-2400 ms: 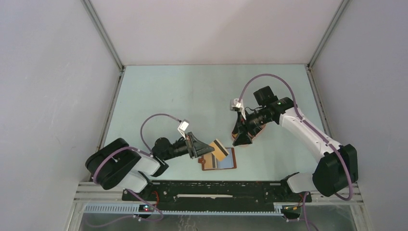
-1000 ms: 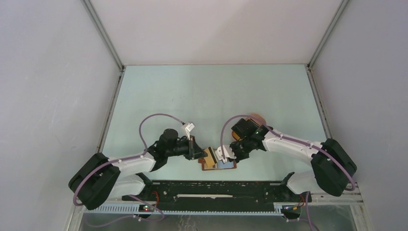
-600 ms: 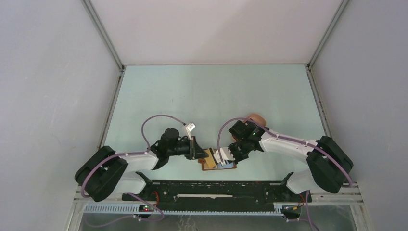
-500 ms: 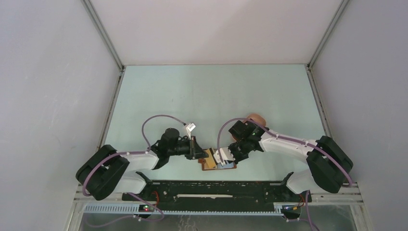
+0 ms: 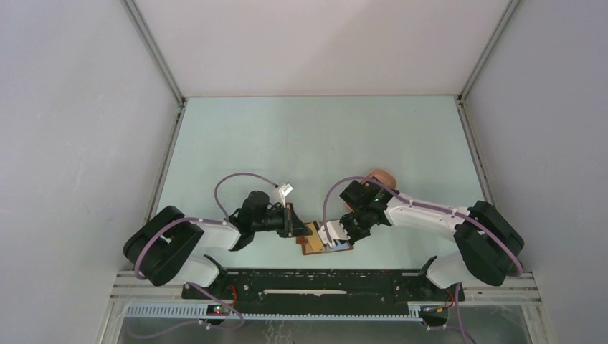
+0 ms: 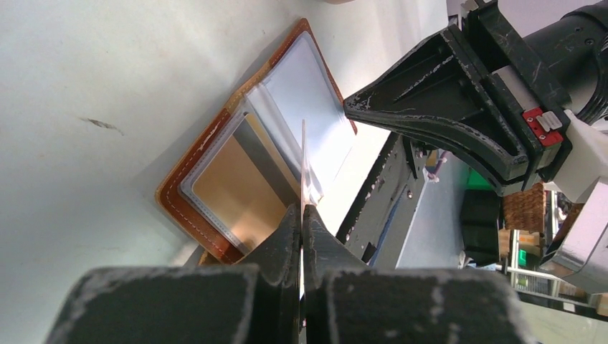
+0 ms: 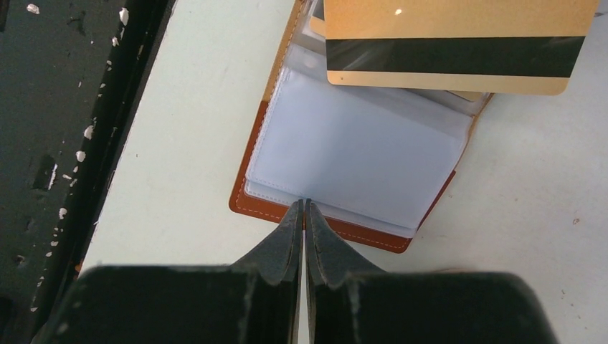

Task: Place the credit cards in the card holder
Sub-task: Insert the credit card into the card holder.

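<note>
Where the two arms meet at the near middle of the worktop (image 5: 287, 143), the card holder (image 7: 252, 203) lies opened flat, close to the near edge. Brown leather outside, clear plastic sleeves (image 7: 358, 154) inside.

Left arm (image 5: 215, 231) reaches in low from the left. Its jaws are clamped on a gold card (image 7: 459, 18) with a black stripe. From the left wrist the card shows edge-on as a thin pale line rising out of the tips. It stands over the holder's middle fold, tilted, its free edge just above the sleeves. Cannot tell whether that edge touches a sleeve.

Right arm (image 5: 423, 213) comes in from the right, wrist turned down. Its jaws are together, only a hairline between the tips, and the tips sit at the right edge of the topmost sleeve, over the leather border. Cannot tell if a leaf of plastic is pinched between them.

Something tan shows through the sleeve on the holder's left half; card or lining, unclear.

A small pinkish-brown tray (image 5: 381, 175) sits farther back, just behind the right arm's wrist, partly hidden by it.
</note>
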Controlling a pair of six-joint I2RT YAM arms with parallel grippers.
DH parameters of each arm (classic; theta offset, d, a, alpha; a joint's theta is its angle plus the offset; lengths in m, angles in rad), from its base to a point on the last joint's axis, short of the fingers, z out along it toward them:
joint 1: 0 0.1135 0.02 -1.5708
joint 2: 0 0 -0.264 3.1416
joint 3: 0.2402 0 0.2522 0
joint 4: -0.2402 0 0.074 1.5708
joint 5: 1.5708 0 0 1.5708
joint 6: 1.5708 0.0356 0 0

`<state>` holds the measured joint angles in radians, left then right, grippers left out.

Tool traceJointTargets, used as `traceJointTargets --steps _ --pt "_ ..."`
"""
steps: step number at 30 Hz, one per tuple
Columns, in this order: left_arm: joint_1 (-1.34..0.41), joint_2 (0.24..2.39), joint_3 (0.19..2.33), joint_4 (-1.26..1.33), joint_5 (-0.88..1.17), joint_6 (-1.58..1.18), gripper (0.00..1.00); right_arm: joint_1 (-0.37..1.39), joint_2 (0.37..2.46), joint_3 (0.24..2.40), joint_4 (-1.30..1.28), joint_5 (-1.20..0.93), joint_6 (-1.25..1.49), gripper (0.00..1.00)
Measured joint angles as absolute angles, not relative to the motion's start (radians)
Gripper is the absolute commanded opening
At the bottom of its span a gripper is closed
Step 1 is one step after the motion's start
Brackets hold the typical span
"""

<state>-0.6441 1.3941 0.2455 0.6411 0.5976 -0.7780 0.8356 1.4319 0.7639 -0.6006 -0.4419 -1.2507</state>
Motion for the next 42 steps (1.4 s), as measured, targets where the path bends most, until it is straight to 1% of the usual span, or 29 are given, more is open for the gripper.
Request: traceJointTargets --steps 15,30,42 --pt "-0.632 1.451 0.245 0.791 0.64 -0.852 0.0 0.847 1.452 0.764 -0.599 -0.419 -1.251 0.09" --pt "-0.627 1.463 0.245 0.736 0.632 -0.857 0.0 0.852 1.452 0.764 -0.598 -0.411 -1.251 0.09" --pt "-0.626 1.52 0.255 0.72 0.636 -0.875 0.0 0.853 1.452 0.764 -0.597 -0.403 -1.251 0.09"
